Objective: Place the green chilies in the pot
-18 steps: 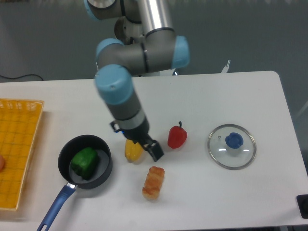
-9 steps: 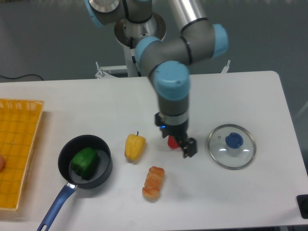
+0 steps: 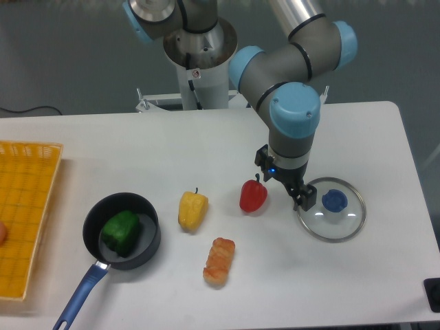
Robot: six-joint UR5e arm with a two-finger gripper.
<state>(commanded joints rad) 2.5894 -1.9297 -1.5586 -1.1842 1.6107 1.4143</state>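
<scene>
The green chilies lie inside the pot, resting on its dark floor, and both sit far off to the pincer's left in the camera view and a little nearer the front edge of the worktop, well apart from it, with the yellow pepper and the red pepper between them. The pot's blue handle runs down and away from the pincer, toward the front edge. The pincer hangs empty beside the rim of the glass lid, holding nothing; its jaws are parted (the fingers show as two separate pads with a gap between them). Judging by how things lie, the placing is done and no further reach to the pot seems needed. Against half a second ago, the pincer has swung further right, from just by the red pepper to the lid's edge, while chilies and pot have not moved
</scene>
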